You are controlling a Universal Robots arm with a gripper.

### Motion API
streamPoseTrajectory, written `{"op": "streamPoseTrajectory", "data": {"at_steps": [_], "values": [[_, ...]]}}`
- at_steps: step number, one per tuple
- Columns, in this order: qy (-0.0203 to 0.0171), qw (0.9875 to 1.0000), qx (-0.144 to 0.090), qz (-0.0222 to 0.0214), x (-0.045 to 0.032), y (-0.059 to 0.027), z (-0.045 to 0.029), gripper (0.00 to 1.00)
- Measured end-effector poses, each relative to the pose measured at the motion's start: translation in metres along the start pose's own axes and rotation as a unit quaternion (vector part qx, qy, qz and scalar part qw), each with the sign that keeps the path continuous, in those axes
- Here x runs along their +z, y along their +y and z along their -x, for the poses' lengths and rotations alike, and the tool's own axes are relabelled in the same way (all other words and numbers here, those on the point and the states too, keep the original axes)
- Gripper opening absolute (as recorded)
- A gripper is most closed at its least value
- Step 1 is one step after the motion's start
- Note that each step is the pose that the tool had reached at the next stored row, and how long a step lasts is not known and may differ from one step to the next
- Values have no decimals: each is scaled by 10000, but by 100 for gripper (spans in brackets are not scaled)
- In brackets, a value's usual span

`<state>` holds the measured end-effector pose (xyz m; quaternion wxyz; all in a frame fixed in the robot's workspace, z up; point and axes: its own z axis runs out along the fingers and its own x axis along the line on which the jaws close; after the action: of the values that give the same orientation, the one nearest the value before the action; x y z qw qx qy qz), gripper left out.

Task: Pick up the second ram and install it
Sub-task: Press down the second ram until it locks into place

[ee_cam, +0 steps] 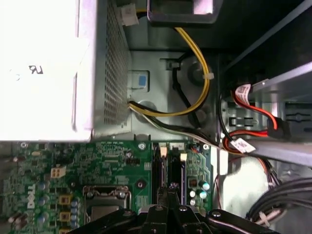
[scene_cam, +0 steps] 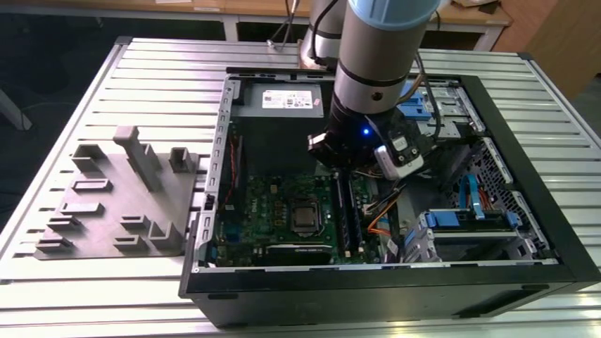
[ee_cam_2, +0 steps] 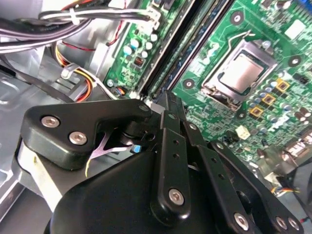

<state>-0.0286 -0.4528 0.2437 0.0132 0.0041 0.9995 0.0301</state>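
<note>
1. On the exterior view's left we see a grey fixture block point(scene_cam: 117, 204) resting on the slatted surface point(scene_cam: 75, 105), well apart from the fingers.
2. Our gripper point(ee_cam_2: 168, 100) is down inside the open computer case point(scene_cam: 526, 176); its fingers are drawn together at the end of the memory slots point(ee_cam: 168, 168).
3. The second ram point(ee_cam_2: 192, 46) lies seated in a slot, running away from the fingers.
4. The processor socket point(ee_cam_2: 241, 73) sits beside the slots.
</note>
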Motion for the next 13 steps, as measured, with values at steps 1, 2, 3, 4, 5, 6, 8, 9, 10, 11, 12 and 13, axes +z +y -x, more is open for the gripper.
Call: {"op": "streamPoseTrajectory", "data": {"at_steps": [1,2,3,4,5,6,8,9,10,11,12,13], "values": [[0,10000,0,0,19,9,0,7],[0,10000,0,-1,38,18,-1,7],[0,10000,0,-2,53,25,-1,7],[0,10000,-1,-3,58,28,-1,7],[0,10000,-1,-3,58,29,-1,7],[0,10000,0,-3,60,33,-2,7],[0,10000,0,-4,76,61,-3,7],[0,10000,0,-3,86,78,-3,7],[0,10000,0,-3,99,92,-3,7],[0,10000,0,-3,116,104,-4,7],[0,10000,0,-3,135,117,-4,7],[0,10000,0,-3,153,128,-5,7]]}}
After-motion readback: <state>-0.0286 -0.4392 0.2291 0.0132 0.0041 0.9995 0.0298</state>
